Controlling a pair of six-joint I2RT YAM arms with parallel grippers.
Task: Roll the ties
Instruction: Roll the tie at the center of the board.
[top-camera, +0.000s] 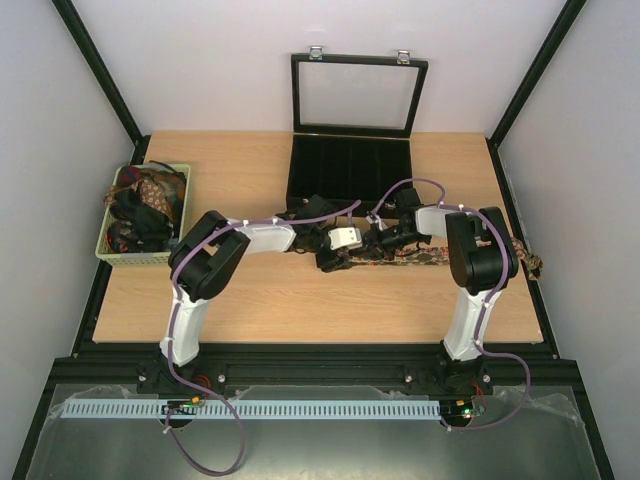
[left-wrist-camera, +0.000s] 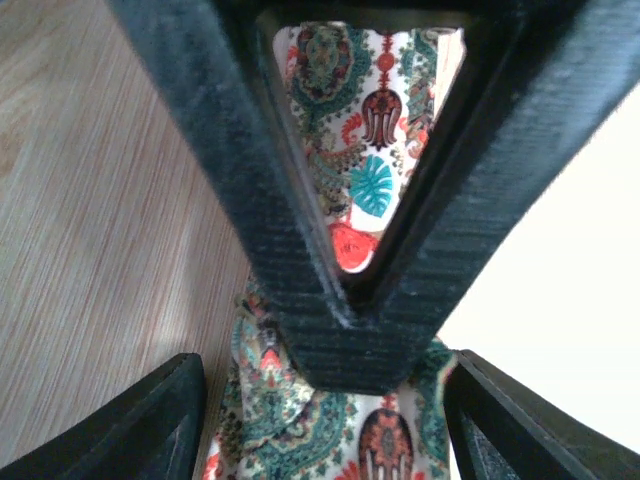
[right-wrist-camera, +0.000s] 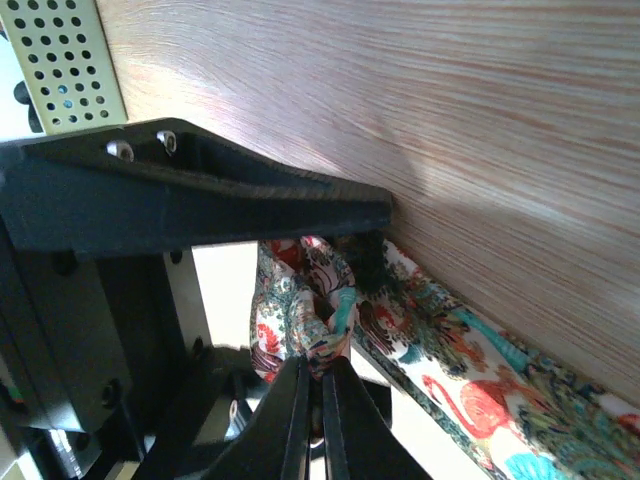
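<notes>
A long tie (top-camera: 430, 258) with a teal and red paisley print lies across the middle of the wooden table, its far end trailing over the right edge. My right gripper (right-wrist-camera: 322, 375) is shut on a folded bunch of the tie (right-wrist-camera: 300, 310) at its left end. In the left wrist view, my left gripper (left-wrist-camera: 325, 375) stands open, one finger on each side of the tie (left-wrist-camera: 300, 430). The right gripper's black fingers (left-wrist-camera: 330, 280) sit just ahead of it. In the top view, the left gripper (top-camera: 330, 258) and the right gripper (top-camera: 372, 243) meet at the tie's left end.
A pale green basket (top-camera: 178, 215) holding several more ties (top-camera: 140, 205) stands at the table's left edge. A black compartmented case (top-camera: 350, 165) sits at the back centre, glass lid raised. The arms' cables arc above the tie.
</notes>
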